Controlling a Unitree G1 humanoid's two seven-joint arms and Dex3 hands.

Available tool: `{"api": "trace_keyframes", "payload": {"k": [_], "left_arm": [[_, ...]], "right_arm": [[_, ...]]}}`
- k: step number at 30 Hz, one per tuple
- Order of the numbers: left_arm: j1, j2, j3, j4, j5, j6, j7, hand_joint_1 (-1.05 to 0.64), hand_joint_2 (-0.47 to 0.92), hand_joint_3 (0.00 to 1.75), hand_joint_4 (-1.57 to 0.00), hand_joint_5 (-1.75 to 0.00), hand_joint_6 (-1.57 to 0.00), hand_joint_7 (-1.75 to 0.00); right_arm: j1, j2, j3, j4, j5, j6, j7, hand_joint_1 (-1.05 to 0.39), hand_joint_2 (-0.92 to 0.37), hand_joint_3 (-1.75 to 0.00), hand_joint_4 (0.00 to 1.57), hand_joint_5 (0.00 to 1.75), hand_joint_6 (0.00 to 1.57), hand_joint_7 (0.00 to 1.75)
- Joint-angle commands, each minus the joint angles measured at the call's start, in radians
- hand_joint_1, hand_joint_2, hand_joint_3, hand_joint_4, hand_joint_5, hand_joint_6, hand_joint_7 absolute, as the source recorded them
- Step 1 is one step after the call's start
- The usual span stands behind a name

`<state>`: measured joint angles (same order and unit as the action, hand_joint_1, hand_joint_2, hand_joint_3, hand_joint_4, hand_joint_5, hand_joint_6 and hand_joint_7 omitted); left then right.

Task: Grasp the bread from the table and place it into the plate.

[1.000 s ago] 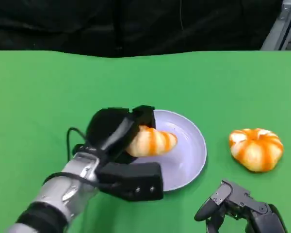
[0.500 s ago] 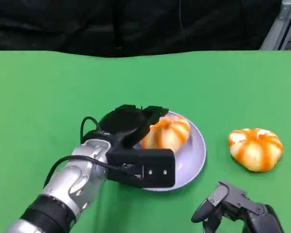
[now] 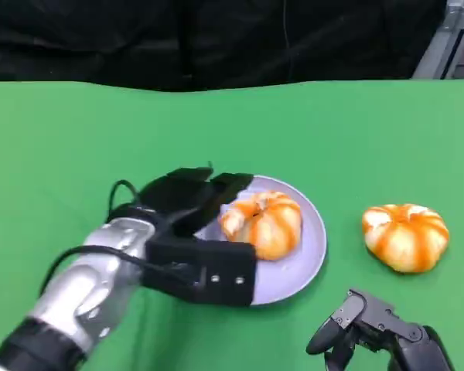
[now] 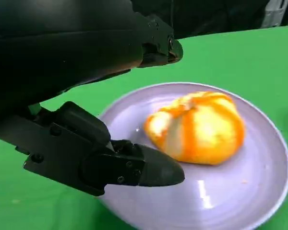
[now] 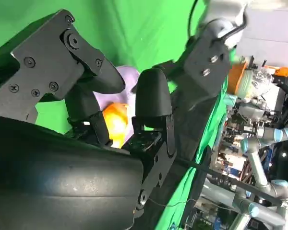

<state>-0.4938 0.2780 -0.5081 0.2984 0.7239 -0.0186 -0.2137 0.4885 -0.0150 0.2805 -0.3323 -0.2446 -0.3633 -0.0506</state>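
Orange bread (image 3: 264,222) on plate (image 3: 301,259), beside left hand (image 3: 187,202).

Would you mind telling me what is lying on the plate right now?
One orange-and-white bread roll sits on the lavender plate, free of the left hand, whose fingers stand apart beside it. The hand's mount covers the plate's near-left edge, so that part is hidden.

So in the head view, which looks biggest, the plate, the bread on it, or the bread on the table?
1. The plate looks biggest.
2. The bread on the plate and the bread on the table look about the same size, so I can't rank them.
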Motion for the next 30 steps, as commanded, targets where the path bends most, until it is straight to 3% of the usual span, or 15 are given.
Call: {"api": "trace_keyframes", "payload": {"k": [1,3,4,5,6,12,15,18,25,30], "left_arm": [[0.096,0.073,0.087,-0.148,-0.080,-0.030,-0.021,-0.71,0.92,0.36,-0.22,-0.15,-0.22,-0.13],[0.159,0.089,0.147,-0.219,-0.145,-0.049,-0.014,-0.65,0.92,0.33,-0.31,-0.26,-0.28,-0.17],[0.197,0.091,0.180,-0.250,-0.183,-0.065,-0.002,-0.61,0.92,0.33,-0.27,-0.51,-0.31,-0.24],[0.255,0.080,0.228,-0.282,-0.240,-0.108,0.036,-0.57,0.92,0.30,-0.27,-0.63,-0.35,-0.26],[0.296,0.072,0.261,-0.303,-0.279,-0.140,0.062,-0.48,0.92,0.24,-0.37,-0.76,-0.46,-0.29],[0.496,-0.027,0.398,-0.332,-0.520,-0.356,0.162,-0.22,0.91,0.18,-0.69,-1.04,-0.82,-0.49],[0.580,-0.069,0.443,-0.391,-0.608,-0.340,0.158,-0.10,0.53,1.03,-0.74,-1.29,-0.81,-0.92],[0.661,-0.084,0.479,-0.446,-0.681,-0.341,0.136,0.00,0.40,1.36,-0.79,-1.44,-0.79,-1.19],[0.812,-0.142,0.485,-0.511,-0.746,-0.358,0.140,0.03,0.36,1.51,-0.87,-1.71,-0.81,-1.53],[0.817,-0.174,0.486,-0.457,-0.808,-0.377,0.103,-0.01,0.36,1.50,-0.91,-1.75,-0.79,-1.64]], "right_arm": [[0.002,-0.009,-0.008,-0.005,0.005,0.004,0.000,-0.02,-0.34,-1.41,0.70,1.72,0.67,1.41],[-0.001,-0.011,-0.009,-0.003,0.006,0.002,0.000,-0.02,-0.34,-1.41,0.70,1.72,0.67,1.41],[-0.001,-0.011,-0.010,-0.002,0.008,0.002,0.000,-0.02,-0.34,-1.41,0.70,1.72,0.67,1.41],[0.000,-0.011,-0.010,-0.006,0.010,0.007,0.002,-0.02,-0.34,-1.41,0.70,1.72,0.67,1.41],[0.001,-0.011,-0.009,-0.008,0.012,0.011,0.002,-0.02,-0.34,-1.41,0.70,1.72,0.67,1.41],[0.004,-0.011,-0.008,-0.011,0.019,0.012,0.006,-0.02,-0.34,-1.42,0.70,1.73,0.67,1.42],[0.007,-0.015,-0.010,-0.015,0.010,0.009,0.006,-0.03,-0.34,-1.42,0.70,1.72,0.67,1.43],[0.012,-0.018,-0.012,-0.019,0.016,0.007,0.009,-0.04,-0.35,-1.41,0.70,1.72,0.67,1.43],[0.021,-0.032,-0.029,-0.031,0.044,0.014,0.028,-0.05,-0.37,-1.36,0.69,1.71,0.66,1.44],[0.019,-0.034,-0.035,-0.019,0.038,-0.004,0.030,-0.04,-0.39,-1.34,0.68,1.71,0.66,1.44]]}}
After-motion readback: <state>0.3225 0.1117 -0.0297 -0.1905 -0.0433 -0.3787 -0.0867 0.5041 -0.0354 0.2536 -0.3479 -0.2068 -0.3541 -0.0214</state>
